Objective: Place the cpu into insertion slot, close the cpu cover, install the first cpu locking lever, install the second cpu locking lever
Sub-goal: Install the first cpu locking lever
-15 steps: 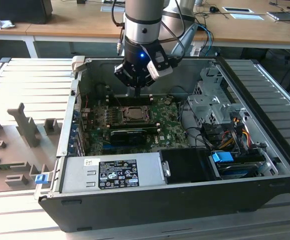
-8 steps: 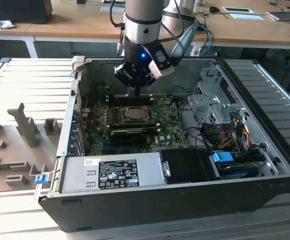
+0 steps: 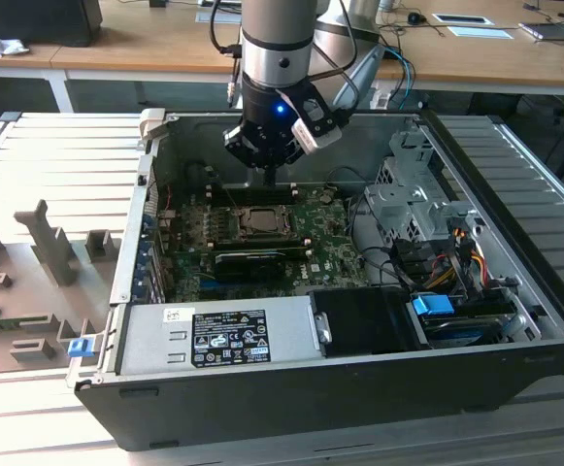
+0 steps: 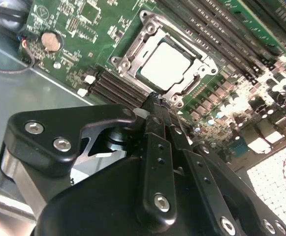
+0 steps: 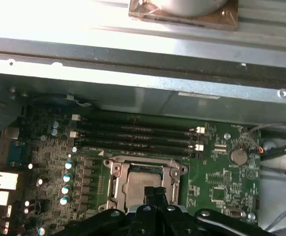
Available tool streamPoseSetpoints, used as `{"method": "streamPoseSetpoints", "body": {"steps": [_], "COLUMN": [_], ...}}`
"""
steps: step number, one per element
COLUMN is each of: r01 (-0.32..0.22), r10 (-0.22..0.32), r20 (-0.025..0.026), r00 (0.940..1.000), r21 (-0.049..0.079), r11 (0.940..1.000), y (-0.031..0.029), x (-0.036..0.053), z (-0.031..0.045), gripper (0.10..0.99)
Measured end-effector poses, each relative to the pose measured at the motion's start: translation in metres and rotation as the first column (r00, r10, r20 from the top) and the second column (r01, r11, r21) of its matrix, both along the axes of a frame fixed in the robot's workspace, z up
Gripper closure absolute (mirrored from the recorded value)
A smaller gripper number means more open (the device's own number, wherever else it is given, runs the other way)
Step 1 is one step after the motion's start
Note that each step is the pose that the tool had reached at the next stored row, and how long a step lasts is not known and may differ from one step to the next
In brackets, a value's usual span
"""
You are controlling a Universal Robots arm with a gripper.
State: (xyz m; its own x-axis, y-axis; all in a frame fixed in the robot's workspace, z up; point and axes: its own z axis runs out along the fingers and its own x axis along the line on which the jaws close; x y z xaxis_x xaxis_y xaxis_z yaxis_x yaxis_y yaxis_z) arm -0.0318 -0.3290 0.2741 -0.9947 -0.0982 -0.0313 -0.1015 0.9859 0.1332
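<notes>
The arm's gripper (image 3: 267,178) hangs inside an open computer case (image 3: 291,408), which lies on its side on a slatted grey desk (image 3: 58,155). In the exterior view the gripper is above the green motherboard (image 3: 330,254), over the far edge of the insertion slot (image 3: 262,222).

Gripper state: in both wrist views the gripper (image 4: 155,101) (image 5: 154,192) has its two black fingers pressed together into a narrow tip, with nothing pinched between them. The tip sits just beside one edge of the socket. Whether it touches the metal there cannot be told.

Position of task items:
- The cpu (image 4: 166,63) (image 5: 138,183) lies flat in the insertion slot, silvery-grey face up.
- The cpu cover (image 4: 150,27) (image 5: 143,164) lies flat over the socket, and the chip's face shows through its square window.
- The position of the locking levers cannot be made out.

Surrounding parts:
- A bank of long black memory slots (image 5: 133,135) runs parallel to the socket on one side.
- A round coin cell battery (image 4: 49,42) (image 5: 238,156) sits on the board, apart from the socket.
- In the exterior view, the power supply (image 3: 214,335) occupies the near side of the case.
- Coloured cables (image 3: 447,262) lie towards the exterior view's right.
</notes>
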Motion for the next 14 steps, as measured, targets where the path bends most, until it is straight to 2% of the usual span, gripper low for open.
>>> {"method": "streamPoseSetpoints", "body": {"steps": [9,14], "r01": [0.036,0.036], "r10": [-0.036,-0.036], "r20": [0.0000,0.0000], "r00": [0.9993,0.9993], "r21": [0.002,0.002], "r11": [0.9993,0.9993], "y": [-0.0001,-0.0001], "x": [-0.0053,-0.0132], "z": [-0.0028,-0.0029], "gripper": [0.980,0.980]}}
